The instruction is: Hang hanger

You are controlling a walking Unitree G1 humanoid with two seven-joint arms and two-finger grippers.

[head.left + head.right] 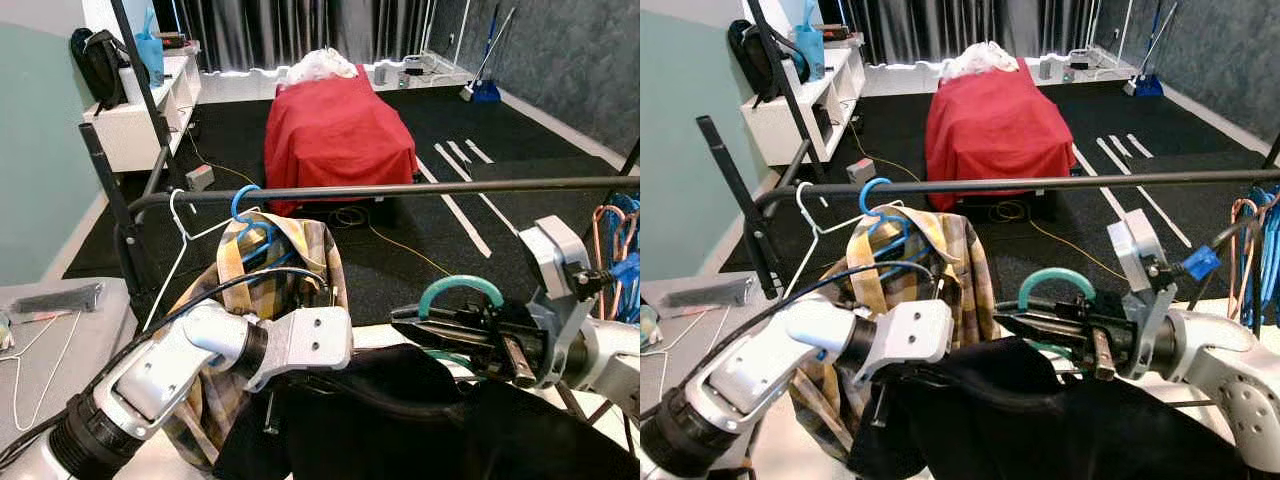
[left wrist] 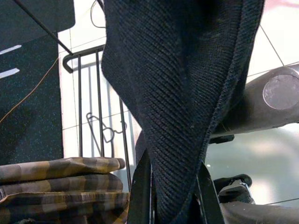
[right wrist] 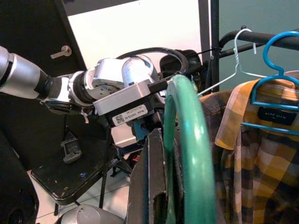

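A teal hanger (image 1: 460, 289) carries a black knitted garment (image 1: 400, 420) just below the black clothes rail (image 1: 400, 188). My right gripper (image 1: 415, 322) is shut on the hanger at the base of its hook (image 3: 187, 140), with the hook pointing up under the rail. My left gripper (image 2: 173, 200) is shut on a fold of the black garment (image 2: 177, 93), high on the garment's left side; the cloth mostly hides its fingers in the eye views.
A yellow plaid shirt (image 1: 285, 270) on a blue hanger (image 1: 245, 205) and a bare white wire hanger (image 1: 180, 215) hang at the rail's left end. More hangers (image 1: 612, 240) hang at its right end. Beyond the rail stand a red-covered bed (image 1: 335, 130) and a white shelf (image 1: 140, 110).
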